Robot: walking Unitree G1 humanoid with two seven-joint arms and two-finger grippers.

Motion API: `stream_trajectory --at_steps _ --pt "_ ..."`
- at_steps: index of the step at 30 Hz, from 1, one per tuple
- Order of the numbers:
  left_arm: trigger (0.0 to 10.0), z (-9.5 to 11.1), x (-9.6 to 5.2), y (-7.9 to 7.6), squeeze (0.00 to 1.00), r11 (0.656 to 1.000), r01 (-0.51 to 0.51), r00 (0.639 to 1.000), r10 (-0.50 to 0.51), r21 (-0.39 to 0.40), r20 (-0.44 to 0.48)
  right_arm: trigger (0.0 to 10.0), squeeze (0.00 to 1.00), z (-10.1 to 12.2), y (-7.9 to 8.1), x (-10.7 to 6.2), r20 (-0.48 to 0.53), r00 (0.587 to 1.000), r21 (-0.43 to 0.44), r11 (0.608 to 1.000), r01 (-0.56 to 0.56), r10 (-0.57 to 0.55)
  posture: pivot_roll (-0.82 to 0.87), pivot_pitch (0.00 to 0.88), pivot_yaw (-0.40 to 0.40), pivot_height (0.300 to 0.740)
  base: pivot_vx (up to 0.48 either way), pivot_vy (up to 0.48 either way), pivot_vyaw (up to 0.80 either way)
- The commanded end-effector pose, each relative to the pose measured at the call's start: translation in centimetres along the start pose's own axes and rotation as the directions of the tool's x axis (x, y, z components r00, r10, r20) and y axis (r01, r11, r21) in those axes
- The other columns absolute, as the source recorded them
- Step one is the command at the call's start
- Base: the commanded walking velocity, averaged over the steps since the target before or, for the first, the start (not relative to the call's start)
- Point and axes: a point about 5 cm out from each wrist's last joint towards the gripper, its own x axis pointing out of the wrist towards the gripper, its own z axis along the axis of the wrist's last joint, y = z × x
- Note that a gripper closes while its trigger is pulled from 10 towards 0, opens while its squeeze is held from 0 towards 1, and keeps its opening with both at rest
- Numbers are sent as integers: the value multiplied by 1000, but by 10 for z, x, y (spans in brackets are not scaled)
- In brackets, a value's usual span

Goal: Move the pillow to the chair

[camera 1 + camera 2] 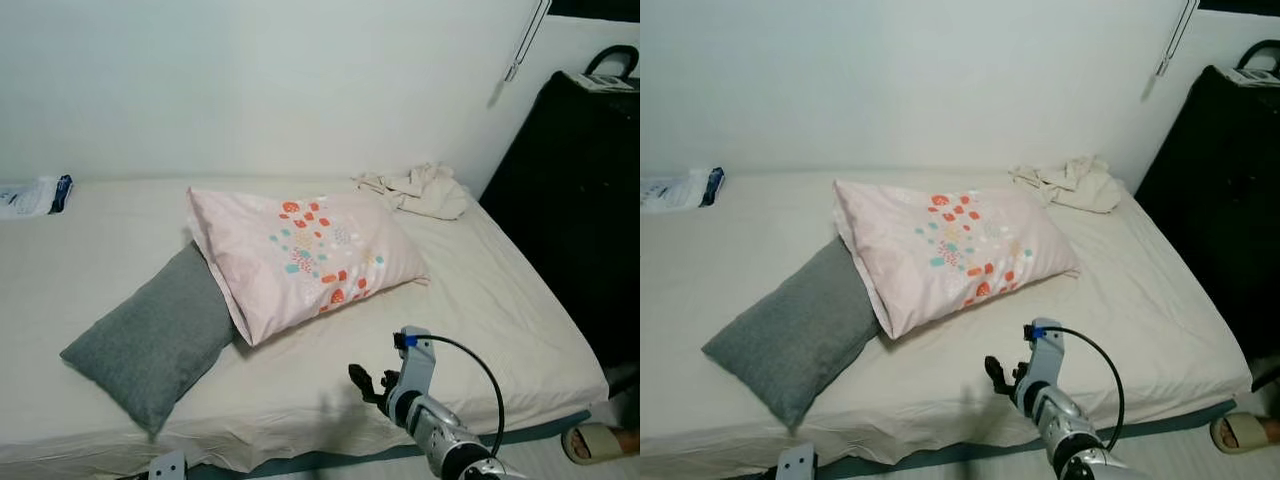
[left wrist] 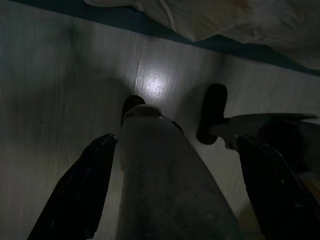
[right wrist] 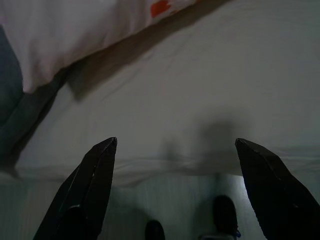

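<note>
Right arm raised toward the bed, pink pillow lying untouched on the sheet.

The right gripper reaches forward at the bed's near edge, its two black fingers spread wide with nothing between them, well short of the pink patterned pillow. That pillow sits mid-bed, its corner overlapping a grey cushion toward the bed's left side. The left gripper hangs pointing down at the wooden floor beside the bed, fingers parted wide. Crumpled cloth lies at the bed's far right corner.
</note>
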Motion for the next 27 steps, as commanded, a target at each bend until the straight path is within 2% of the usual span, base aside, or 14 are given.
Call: stream_trajectory --at_steps 1,2,12,17,18,20,27 --pt "10000 -7 -1 -1 0 1000 -7 1000 7 -16 -30 10000 0 -2 -2 -1 -21 1000 -28 1000 -4 3 -67 28 -87 740 0 -472 0" --pt "10000 -4 -1 2 0 998 -28 1000 27 -64 -16 10000 0 -5 3 0 -33 999 -49 998 -29 28 -67 28 -87 740 0 0 0" --pt "10000 -3 -1 6 0 994 -63 998 62 -94 -7 10000 0 -1 11 3 -5 999 -34 998 -44 44 -65 40 -83 740 0 0 0" --pt "10000 -2 -1 11 0 989 -81 997 82 -127 2 10000 0 14 8 4 51 998 8 999 -33 33 -61 48 -79 740 0 0 0" --pt "10000 0 -2 15 0 985 -98 995 101 -139 11 10000 0 22 8 5 91 995 43 998 -53 49 -61 54 -73 740 0 0 0" --pt "10000 1 -2 17 0 983 -106 994 109 -149 15 10000 0 26 9 5 108 992 55 996 -64 58 -61 54 -73 740 0 0 0" --pt "10000 4 -3 23 0 980 -120 992 125 -161 23 10000 0 37 17 8 154 981 78 988 -131 118 -62 62 -63 740 294 0 0"
